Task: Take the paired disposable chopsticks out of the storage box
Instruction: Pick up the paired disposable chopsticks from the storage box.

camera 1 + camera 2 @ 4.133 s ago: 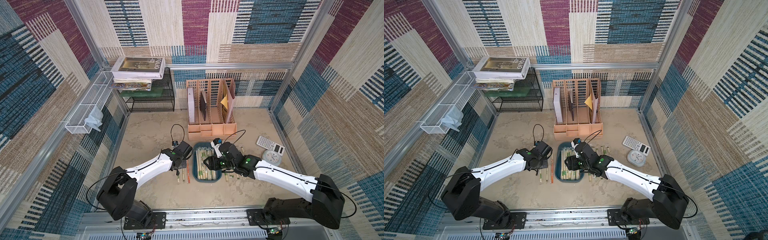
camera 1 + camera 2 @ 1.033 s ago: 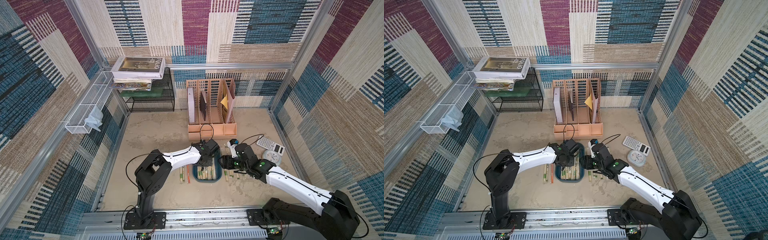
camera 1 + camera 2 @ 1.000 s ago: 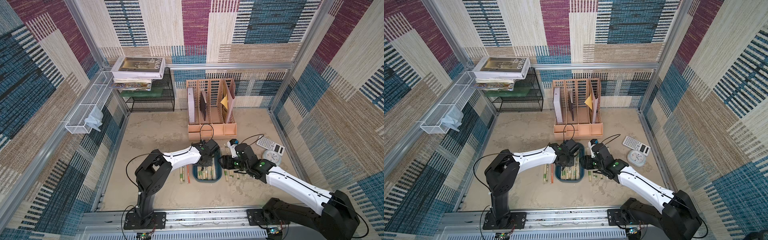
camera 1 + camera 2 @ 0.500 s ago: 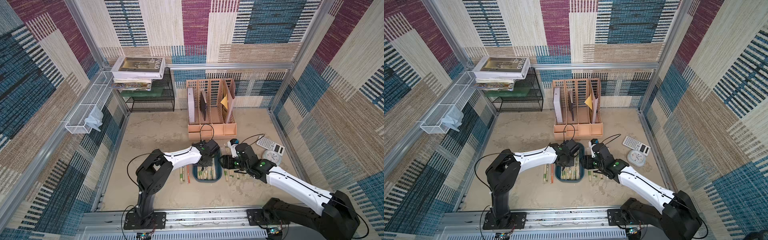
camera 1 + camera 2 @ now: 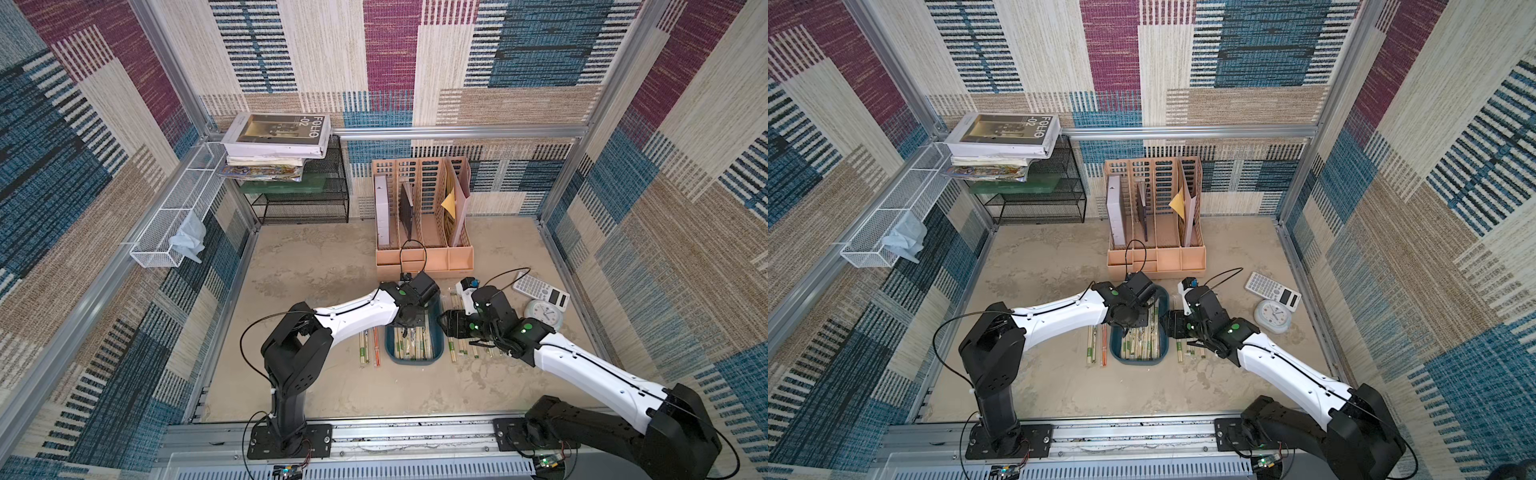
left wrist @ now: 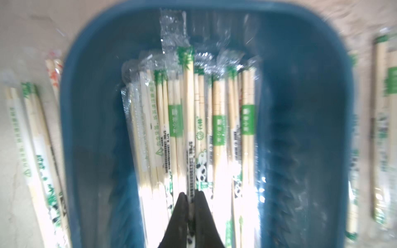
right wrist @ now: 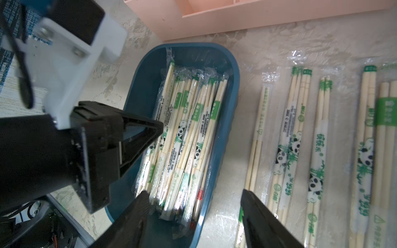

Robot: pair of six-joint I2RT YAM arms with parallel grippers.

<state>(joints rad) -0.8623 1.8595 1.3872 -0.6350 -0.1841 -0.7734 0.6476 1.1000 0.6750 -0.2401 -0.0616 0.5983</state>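
The storage box (image 5: pixel 411 362) is a dark teal tray on the table, filled with paired disposable chopsticks (image 5: pixel 411 343) in clear wrappers. My left gripper (image 5: pixel 411 322) reaches down into the box's far end. In the left wrist view the left gripper (image 6: pixel 191 197) is shut on one panda-print pair (image 6: pixel 189 107) lying on the pile. My right gripper (image 7: pixel 193 193) stands open astride the box's right wall (image 7: pixel 229 107); one finger is above the box and the other is over the table. Nothing is gripped between its fingers.
More wrapped pairs lie on the table left of the box (image 5: pixel 368 347) and to its right (image 7: pixel 296 128). A peach file organizer (image 5: pixel 422 220) stands just behind. A calculator (image 5: pixel 540 291) and a clock (image 5: pixel 542 313) lie to the right. A black mesh rack (image 5: pixel 303 195) sits far left.
Over the last second my left gripper closed on a chopstick pair in the box. Four seconds ago it was left of the box. The right arm has hardly moved lately.
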